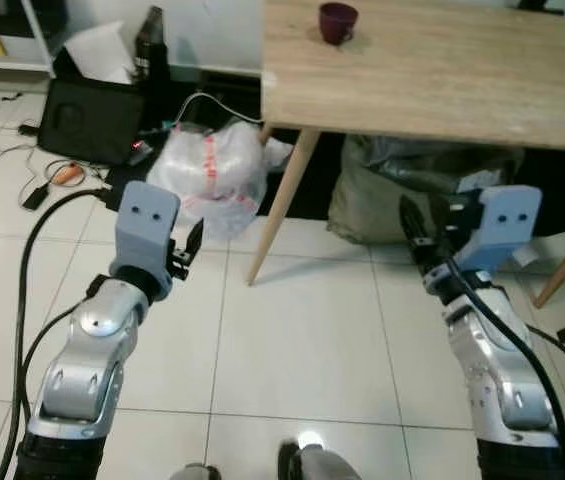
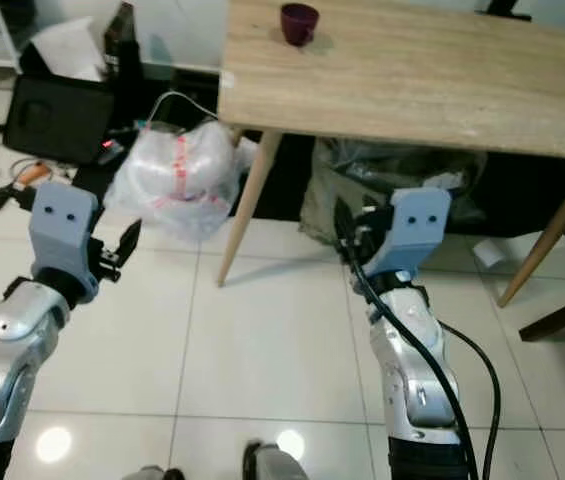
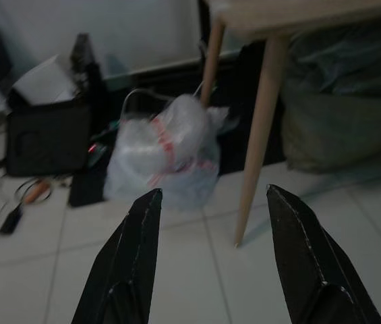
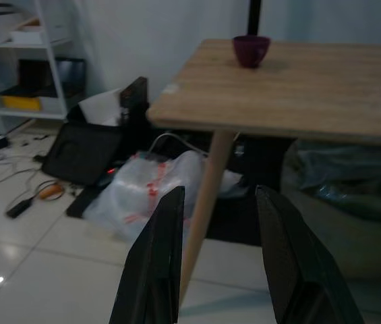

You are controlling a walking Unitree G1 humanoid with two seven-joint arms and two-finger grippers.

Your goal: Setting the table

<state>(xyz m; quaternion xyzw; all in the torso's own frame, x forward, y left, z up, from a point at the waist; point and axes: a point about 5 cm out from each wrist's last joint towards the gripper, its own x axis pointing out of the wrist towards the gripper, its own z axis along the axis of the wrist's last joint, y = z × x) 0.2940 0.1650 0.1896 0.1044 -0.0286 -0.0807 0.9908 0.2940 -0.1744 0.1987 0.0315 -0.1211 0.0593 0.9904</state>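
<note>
Both jaws stand open and hold nothing, raised over the white tiled floor [image 1: 302,340] in front of the wooden desk [image 1: 442,75]. On the left, the left gripper [image 1: 188,252] points toward a clear plastic bag [image 1: 212,170] lying by a slanted desk leg [image 1: 282,205]. Right of it, the right gripper [image 1: 417,240] hangs below the desk's front edge. A small dark purple cup [image 1: 338,22] stands upright near the desk's far left corner.

Purple cup [image 1: 338,22] on wooden table [image 1: 442,80]
</note>
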